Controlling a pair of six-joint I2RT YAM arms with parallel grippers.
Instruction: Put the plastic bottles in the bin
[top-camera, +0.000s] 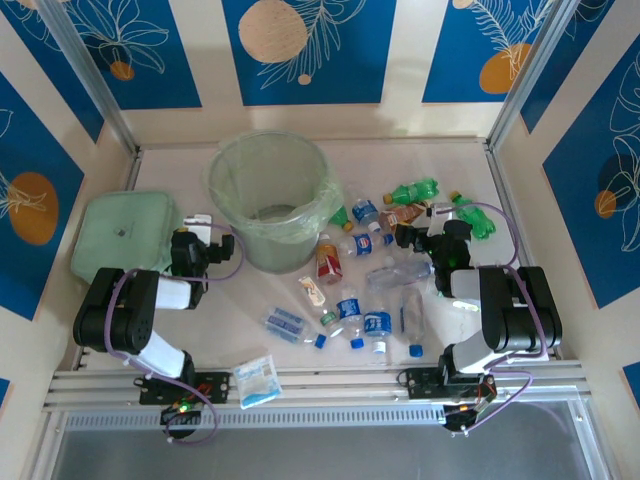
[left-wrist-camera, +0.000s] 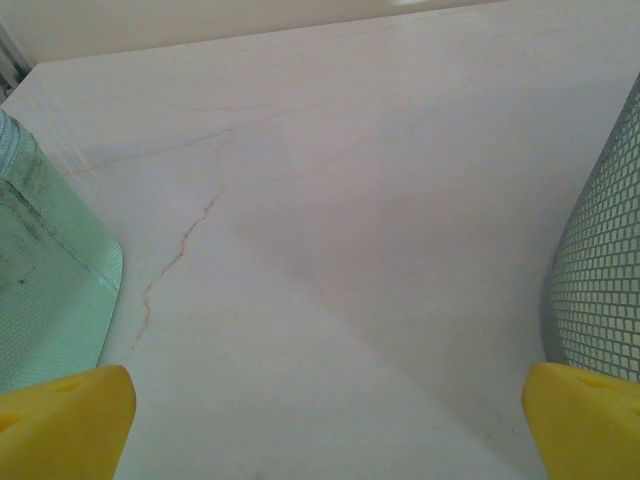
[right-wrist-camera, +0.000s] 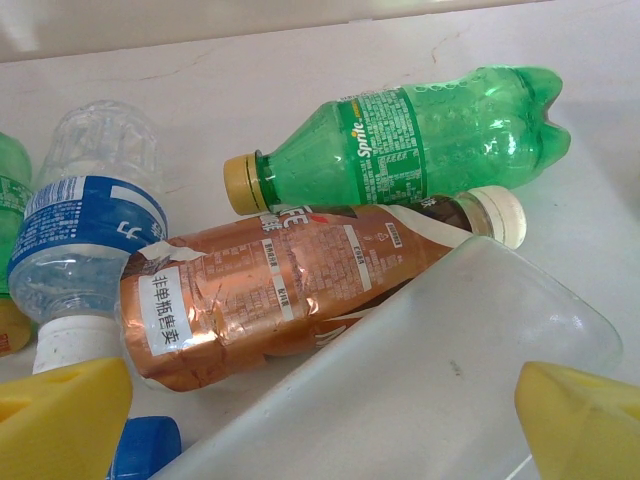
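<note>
The bin (top-camera: 268, 195), a round pale-green bucket with a clear bag liner, stands at the middle back. Several plastic bottles lie scattered to its right and front. Among them are a green Sprite bottle (top-camera: 415, 190) (right-wrist-camera: 420, 135), a brown-labelled bottle (right-wrist-camera: 280, 285), a red-labelled one (top-camera: 328, 258) and blue-labelled clear ones (top-camera: 377, 325) (right-wrist-camera: 85, 235). My right gripper (top-camera: 420, 237) (right-wrist-camera: 325, 425) is open among the bottles, with a clear bottle (right-wrist-camera: 430, 370) lying between its yellow fingers. My left gripper (top-camera: 195, 245) (left-wrist-camera: 325, 420) is open over bare table, left of the bin wall (left-wrist-camera: 600, 290).
A flat pale-green lidded box (top-camera: 125, 235) (left-wrist-camera: 40, 300) sits at the left, close to my left gripper. A blue-white sachet packet (top-camera: 257, 380) lies at the near edge. Patterned walls and metal posts enclose the table (top-camera: 230, 300).
</note>
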